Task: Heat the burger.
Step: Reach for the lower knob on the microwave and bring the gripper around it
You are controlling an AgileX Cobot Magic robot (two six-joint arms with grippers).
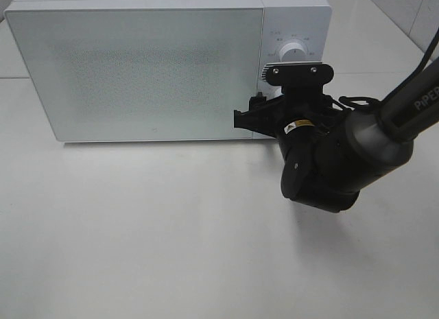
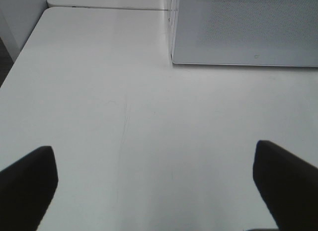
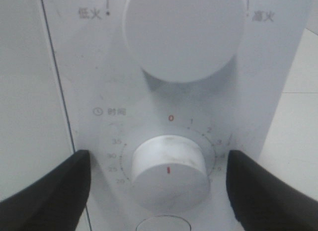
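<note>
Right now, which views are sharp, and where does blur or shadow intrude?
Exterior high: sharp, soft shadow of the right arm on the table. Left wrist: mildly soft, jaws dark blurs. Right wrist: timer dial markings readable, jaws blurred.

- Right arm [image 1: 374, 130] reaches in from the right side, its wrist angled forward.
- Right gripper [image 3: 159, 159]: fingers [image 3: 49, 191] spread apart, gripping nothing.
- Left gripper [image 2: 154, 164]: fingers wide apart, empty.

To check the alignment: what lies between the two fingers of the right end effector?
The lower white dial, framed by both fingers without visible contact, in the right wrist view.
</note>
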